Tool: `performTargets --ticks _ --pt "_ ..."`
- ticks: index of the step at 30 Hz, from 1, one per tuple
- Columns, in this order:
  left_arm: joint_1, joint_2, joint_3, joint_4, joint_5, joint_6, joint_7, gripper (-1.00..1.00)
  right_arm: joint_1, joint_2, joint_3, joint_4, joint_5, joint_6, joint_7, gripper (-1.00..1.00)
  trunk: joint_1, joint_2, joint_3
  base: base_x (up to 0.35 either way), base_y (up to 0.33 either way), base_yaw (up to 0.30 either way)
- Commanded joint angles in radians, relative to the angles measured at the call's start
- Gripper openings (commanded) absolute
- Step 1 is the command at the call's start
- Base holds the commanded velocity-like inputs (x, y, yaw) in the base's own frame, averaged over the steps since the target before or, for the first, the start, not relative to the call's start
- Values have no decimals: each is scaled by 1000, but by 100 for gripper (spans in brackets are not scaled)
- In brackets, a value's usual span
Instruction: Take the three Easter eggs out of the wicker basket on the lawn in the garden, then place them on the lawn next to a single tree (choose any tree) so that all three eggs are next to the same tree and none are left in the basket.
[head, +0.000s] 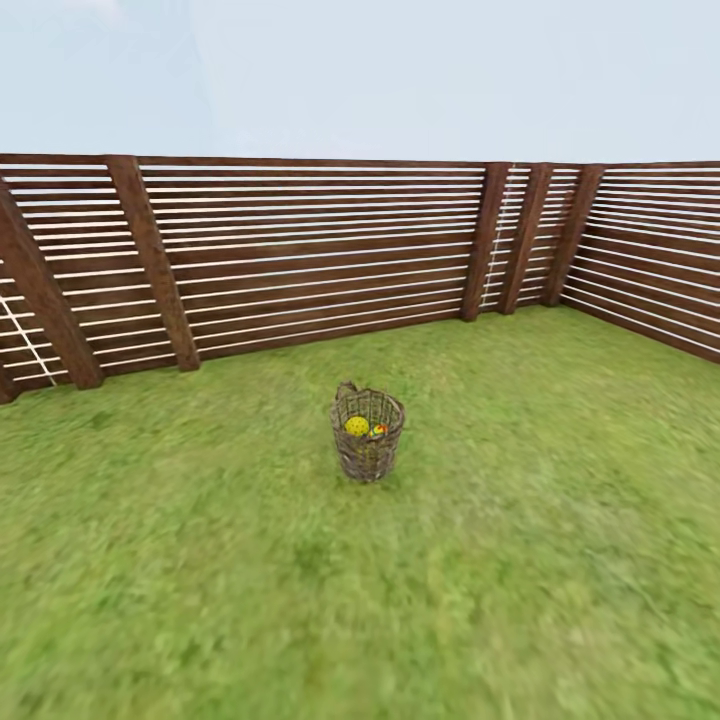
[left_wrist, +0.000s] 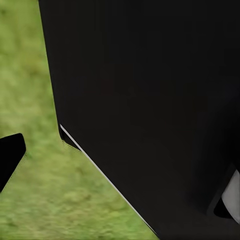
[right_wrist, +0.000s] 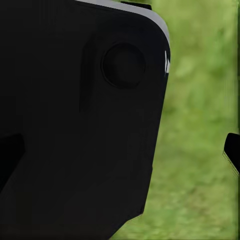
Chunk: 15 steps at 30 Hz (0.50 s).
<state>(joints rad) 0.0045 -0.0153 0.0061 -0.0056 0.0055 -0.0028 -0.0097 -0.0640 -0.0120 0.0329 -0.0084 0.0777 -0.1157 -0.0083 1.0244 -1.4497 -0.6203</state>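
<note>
Wicker basket (head: 367, 434) at 12 o'clock holds Easter eggs (head: 357, 426): likely light, smooth, rigid; grasp mid-shell. Finger state indeterminate.

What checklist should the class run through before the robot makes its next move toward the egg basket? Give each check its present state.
1. Wicker basket in sight, upright on the lawn: ok.
2. Easter eggs inside the basket: ok for yellow eggs seen through the weave; whether all three are there, cannot tell.
3. Basket within arm's reach: not ok, grass lies between it and the robot.
4. Path to the basket free: ok.
5. A tree in view for placing: not ok; the fence stands behind the basket.
6. Each tool open and ready: cannot tell, dark robot bodywork blocks both wrist views.
</note>
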Motion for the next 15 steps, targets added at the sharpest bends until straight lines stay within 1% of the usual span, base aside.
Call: performTargets --ticks 1,15 --pt "0 0 1 -1 1 0 -1 100 0 0 2 1 8 -2 -1 100 1 0 -1 325 0 0" --pt "0 0 0 -1 1 0 -1 100 0 0 2 1 8 -2 -1 100 1 0 -1 325 0 0"
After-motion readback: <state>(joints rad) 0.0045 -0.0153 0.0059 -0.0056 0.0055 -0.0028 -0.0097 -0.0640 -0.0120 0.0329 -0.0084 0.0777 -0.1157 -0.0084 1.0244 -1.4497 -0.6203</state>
